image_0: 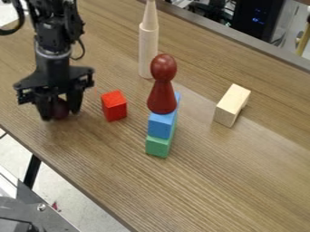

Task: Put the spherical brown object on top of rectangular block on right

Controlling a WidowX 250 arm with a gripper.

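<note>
Where the black two-finger pincer (59, 115) is positioned, low over the left side of the wood-grain desk (205, 181), its fingers are clamped on the spherical brown object (60, 108). Whether the sphere touches the desk surface cannot be told. The destination, a rectangular block of pale, unpainted wood (232, 105), lies on the right side of the desk, its long axis running from near left to far right.

Two obstructions occupy the straight path between sphere and destination. First, a small red block (113, 106) stands just beside the pincer, to its right. Second, a stack is located between the red block and the pale block, well apart from the latter. Stack order, bottom to top: a green block (158, 146); a blue block (161, 125); a glossy dark-red peg figure with a rounded head and flared base (162, 86). The figure is upright and is the tallest part of the stack.

Farther back, a pale wooden cylinder (148, 50) stands upright behind the peg figure, with a pale pointed cone (150, 19) on its top end. Dark electronic equipment (254, 18) is located beyond the far edge of the desk.
</note>
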